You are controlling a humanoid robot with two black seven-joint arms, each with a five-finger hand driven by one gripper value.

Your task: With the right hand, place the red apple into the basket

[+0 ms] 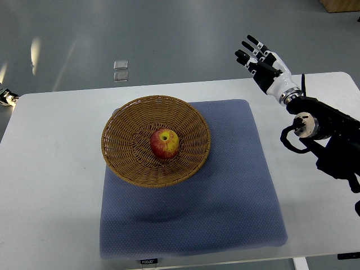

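A red apple (164, 143) with a yellow patch lies in the middle of a round wicker basket (127, 121). The basket stands on the far left part of a blue-grey mat (225, 191). My right hand (259, 61) is raised at the upper right, over the table's far edge, well to the right of the basket. Its fingers are spread and hold nothing. Its black arm (329, 135) comes in from the right edge. My left arm is out of view.
The mat lies on a white table (50, 169). Two small clear squares (120, 70) lie on the grey floor beyond the table's far edge. A small object (5, 97) shows at the left edge.
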